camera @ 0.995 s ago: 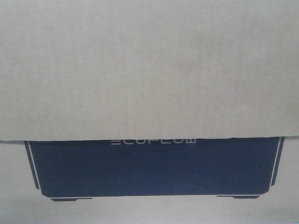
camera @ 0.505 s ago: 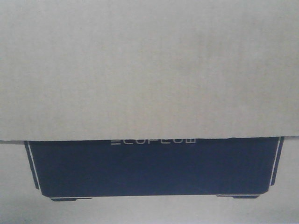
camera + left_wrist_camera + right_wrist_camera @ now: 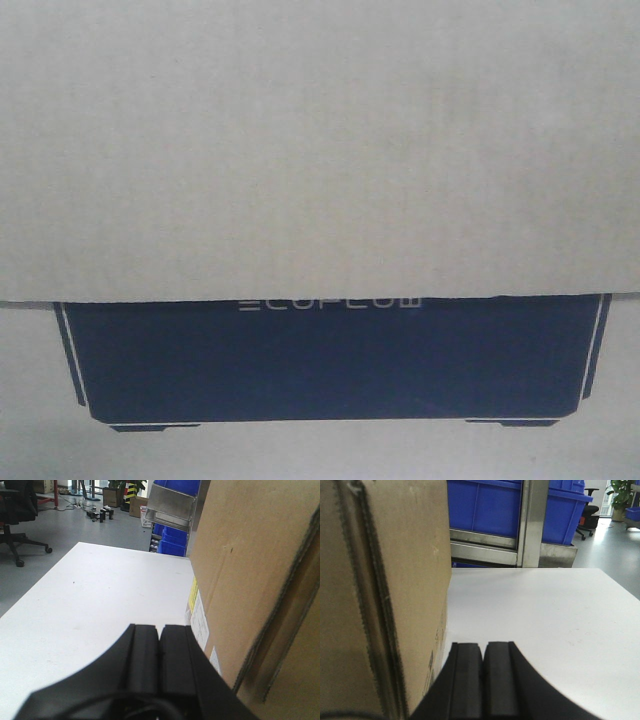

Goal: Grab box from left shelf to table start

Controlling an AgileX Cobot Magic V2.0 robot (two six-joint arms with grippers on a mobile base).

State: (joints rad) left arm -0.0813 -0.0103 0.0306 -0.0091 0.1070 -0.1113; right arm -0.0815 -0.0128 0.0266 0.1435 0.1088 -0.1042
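Across the last second the box (image 3: 320, 150) barely shifted in the front view. It stood on the white table (image 3: 90, 610), between the left gripper (image 3: 159, 645) and right gripper (image 3: 483, 660), both pressed together and empty, suggesting the squeeze-carry was ending.

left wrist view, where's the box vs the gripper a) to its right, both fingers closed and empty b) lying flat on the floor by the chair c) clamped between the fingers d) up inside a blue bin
a: in the left wrist view the box rises to the right of the left gripper, whose fingers are pressed together with nothing between them, over the white table.
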